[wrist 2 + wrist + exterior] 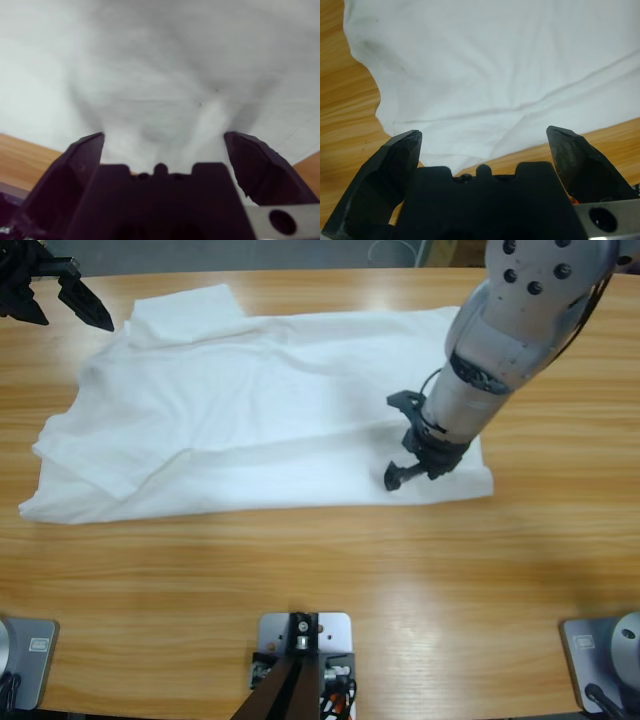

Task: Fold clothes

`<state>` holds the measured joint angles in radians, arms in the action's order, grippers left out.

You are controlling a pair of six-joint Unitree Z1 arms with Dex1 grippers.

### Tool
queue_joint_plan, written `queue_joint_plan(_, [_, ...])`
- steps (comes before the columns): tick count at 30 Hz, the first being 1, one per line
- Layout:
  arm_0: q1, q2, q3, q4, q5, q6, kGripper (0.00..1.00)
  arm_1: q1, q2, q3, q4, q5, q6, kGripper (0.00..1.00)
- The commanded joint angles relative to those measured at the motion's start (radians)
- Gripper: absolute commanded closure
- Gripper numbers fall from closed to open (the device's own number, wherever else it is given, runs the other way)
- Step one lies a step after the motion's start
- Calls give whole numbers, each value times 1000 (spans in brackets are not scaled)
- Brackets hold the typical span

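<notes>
My right hand [412, 450] is low over the white T-shirt [260, 410], close to its near edge at the right end, and its two black jaws stand apart with only cloth between them. In the right wrist view the fabric [165, 75] fills almost everything, and a little wood shows at both lower corners. My left hand [50, 295] is at the far left corner of the worktop [330, 560], just beside the T-shirt's upper left part. Its jaws are also apart and hold nothing; in its wrist view the cloth [495, 70] lies ahead of them. The T-shirt lies spread across the worktop, flat but wrinkled, with a layer folded along its left side.
</notes>
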<state>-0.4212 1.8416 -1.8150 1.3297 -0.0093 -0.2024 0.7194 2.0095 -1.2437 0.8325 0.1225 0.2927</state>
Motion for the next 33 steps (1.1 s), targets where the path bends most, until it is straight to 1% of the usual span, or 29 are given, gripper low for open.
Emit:
queue_joint_plan(1, [-7,5,33,-14,14,15,32,-11,0,138,-28,40,103,27])
queue_joint_plan(5, [-9,3,31,-14,14,15,32,-12,-36,211,-70,52,179,27])
queue_joint_plan(9, [-14,-4,31,-12,14,15,32,-14,-40,278,-102,54,291,27])
queue_joint_plan(15, [-22,-7,29,-12,12,15,32,-50,-30,372,-159,25,441,27])
queue_joint_plan(21, [-22,-5,29,-12,12,17,32,-59,-33,478,-241,22,518,27])
queue_joint_plan(25, [-24,-5,28,-12,11,17,32,-58,-59,503,-252,9,547,0])
queue_joint_plan(28, [-24,-8,26,-12,11,17,32,-55,-60,499,-226,-29,544,0])
queue_joint_plan(30, [-24,-7,25,-12,11,17,32,-15,-23,472,-169,-58,521,0])
queue_joint_plan(32, [-24,-7,23,-12,11,17,32,42,26,379,-65,-83,492,0])
queue_joint_plan(33, [-24,-9,23,-11,11,17,32,74,42,311,18,-119,482,0])
